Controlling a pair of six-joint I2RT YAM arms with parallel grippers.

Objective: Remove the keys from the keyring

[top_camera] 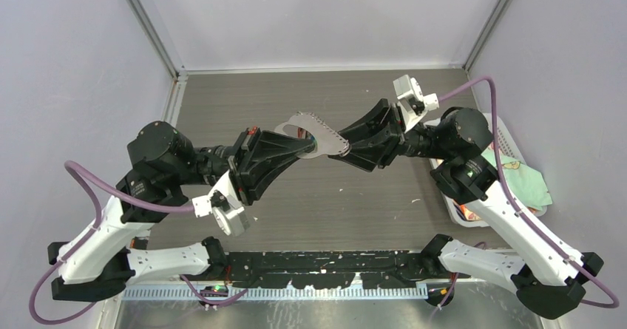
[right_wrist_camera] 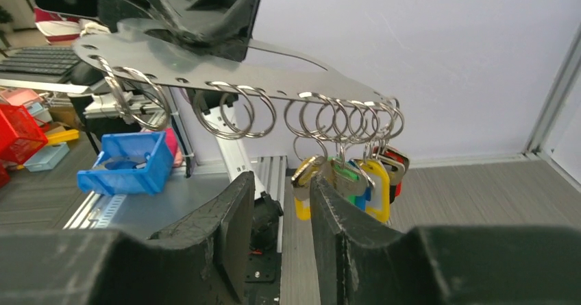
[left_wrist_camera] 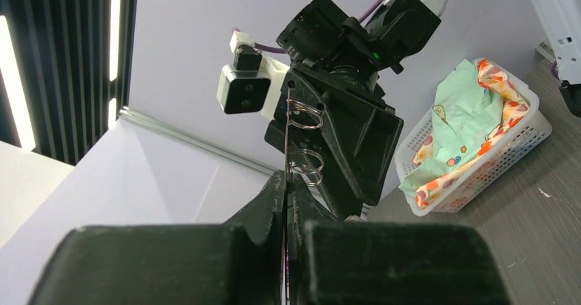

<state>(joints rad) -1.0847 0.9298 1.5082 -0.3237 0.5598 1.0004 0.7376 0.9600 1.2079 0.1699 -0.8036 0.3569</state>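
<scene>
**Above the Table, Keys Hung Close to the Left Gripper**

Over the big grey-brown table top with the wood pattern (top_camera: 355, 203), two grippers met in the middle. By the table's right side sat a white plastic basket full of little holes (left_wrist_camera: 507, 147). A soft green and orange cloth (left_wrist_camera: 459, 113) lay bunched up inside it. Off the table, in the room behind, stood a small blue plastic box (right_wrist_camera: 127, 164). What was in it could not be made out.

The left gripper (left_wrist_camera: 286, 195) was squeezed tight on the flat silver metal keyring plate with the big oval hole (top_camera: 329, 135). It held the plate up in the air, well off the table. The plate's long side ran across from one gripper to the other.

The right gripper (right_wrist_camera: 277, 202) had its two fingers apart, with nothing between them. It sat close by the plate's other end, a little lower than the plate.

A bunch of small metal keys with yellow, green, blue and red plastic heads (right_wrist_camera: 349, 181) hung straight down from the opposite end. In the right wrist view they hung past the fingertips, a little to one side of the gap. The left gripper was the nearer one. The right gripper would likely need to slide sideways a bit to get a key in the gap.

The keys hung on thin silver wire rings (right_wrist_camera: 346, 116), looped through small holes along the plate's edge. Some rings nearer the right gripper carried no key.
</scene>
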